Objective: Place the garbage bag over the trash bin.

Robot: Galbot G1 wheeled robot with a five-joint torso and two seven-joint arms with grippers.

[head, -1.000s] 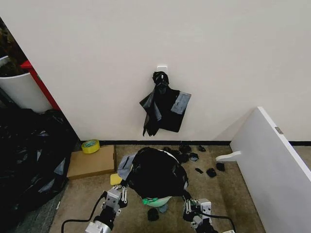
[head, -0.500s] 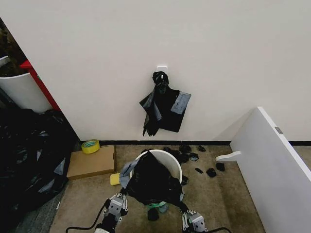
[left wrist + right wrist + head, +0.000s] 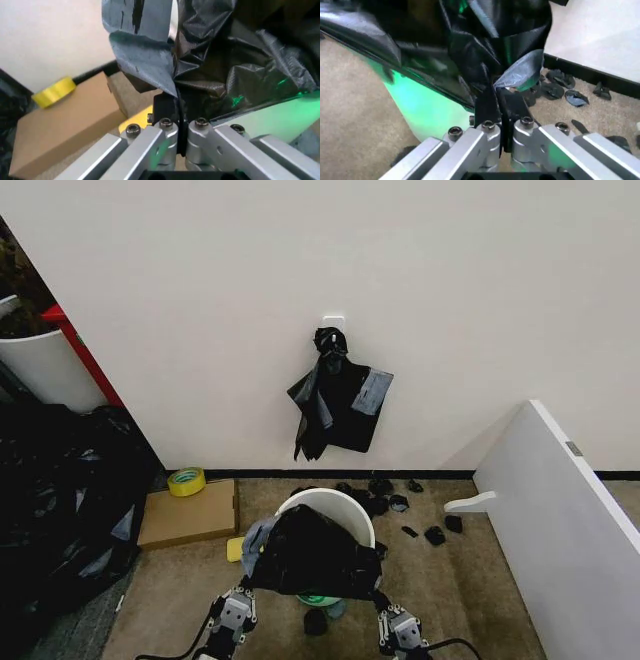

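The white trash bin [image 3: 337,500] stands on the carpet before the wall, its far rim bare. The black garbage bag [image 3: 312,556] hangs stretched across the bin's near side. My left gripper [image 3: 236,611] is shut on the bag's left corner, and my right gripper [image 3: 394,624] is shut on its right corner, both low beside the bin. In the left wrist view the gripper [image 3: 176,109] pinches crinkled bag [image 3: 225,71] next to the green-lit bin wall [image 3: 285,116]. The right wrist view shows that gripper [image 3: 500,98] clamped on bag [image 3: 470,45] beside the bin [image 3: 427,108].
A knotted bunch of black bags [image 3: 335,405] hangs on the wall. A heap of black plastic [image 3: 55,500] and a white tub with red edging [image 3: 40,365] fill the left. A cardboard box [image 3: 188,515] carries yellow tape [image 3: 186,480]. A white board [image 3: 560,540] leans at right; black scraps [image 3: 400,505] litter the floor.
Both grippers have dropped lower with the bag. The bag, which covered the whole bin top, has slid toward me and the bin's far rim now shows.
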